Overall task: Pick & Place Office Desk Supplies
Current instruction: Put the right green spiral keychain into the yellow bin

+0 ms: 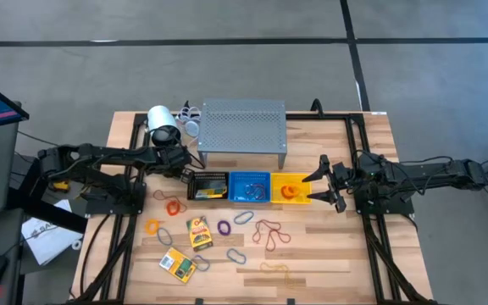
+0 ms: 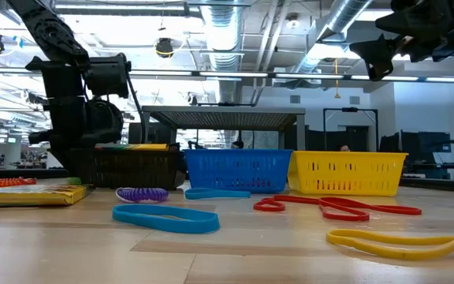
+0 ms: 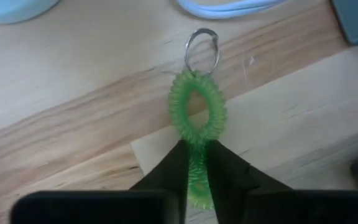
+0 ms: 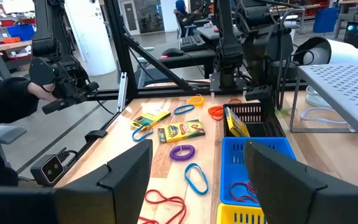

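Wooden table; baskets, bands, crayon packs.

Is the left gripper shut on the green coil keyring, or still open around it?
Shut on it: the left gripper pinches the green coil keyring between its fingers, the coil lying on the table.

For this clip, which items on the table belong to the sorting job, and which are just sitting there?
Job items:
green coil keyring, pinched by the left gripper
crayon packs
purple coil band
red bands
black, blue and yellow baskets

Just there:
grey perforated shelf
white cylindrical lamp
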`<action>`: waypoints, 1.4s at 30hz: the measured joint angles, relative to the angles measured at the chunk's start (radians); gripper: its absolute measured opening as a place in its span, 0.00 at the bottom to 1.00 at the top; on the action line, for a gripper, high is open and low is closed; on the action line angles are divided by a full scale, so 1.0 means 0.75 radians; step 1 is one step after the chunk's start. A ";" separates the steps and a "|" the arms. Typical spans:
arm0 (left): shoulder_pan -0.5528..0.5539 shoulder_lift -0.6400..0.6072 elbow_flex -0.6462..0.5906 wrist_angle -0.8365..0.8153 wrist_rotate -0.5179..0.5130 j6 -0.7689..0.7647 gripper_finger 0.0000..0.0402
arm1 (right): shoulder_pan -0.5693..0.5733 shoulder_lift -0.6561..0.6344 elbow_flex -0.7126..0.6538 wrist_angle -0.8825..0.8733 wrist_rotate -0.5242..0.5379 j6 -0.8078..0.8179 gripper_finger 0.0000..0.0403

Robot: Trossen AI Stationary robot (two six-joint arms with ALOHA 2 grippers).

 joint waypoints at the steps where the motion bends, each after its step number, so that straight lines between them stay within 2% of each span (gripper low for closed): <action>1: 0.000 0.000 0.000 -0.001 0.000 0.004 0.06 | 0.000 0.000 0.000 0.000 0.000 0.000 0.62; 3: 0.000 0.000 0.000 -0.003 0.007 0.021 0.03 | 0.000 0.000 0.000 0.000 0.000 0.000 0.62; 7: 0.000 0.001 0.019 -0.038 0.021 0.032 0.04 | 0.001 0.000 0.000 0.000 0.000 0.000 0.62; 12: 0.000 0.006 0.084 -0.199 0.042 0.055 0.03 | 0.001 0.000 0.000 0.000 0.000 0.000 0.62; 26: -0.032 -0.037 0.230 -0.436 0.038 0.079 0.02 | 0.000 0.000 0.000 0.000 0.000 -0.004 0.62; 35: -0.091 -0.331 0.281 -0.544 0.038 0.075 0.02 | 0.000 0.000 0.000 0.013 0.000 -0.010 0.62; 42: -0.180 -0.617 0.304 -0.490 0.100 0.066 0.02 | 0.000 0.000 0.000 0.129 0.001 -0.010 0.62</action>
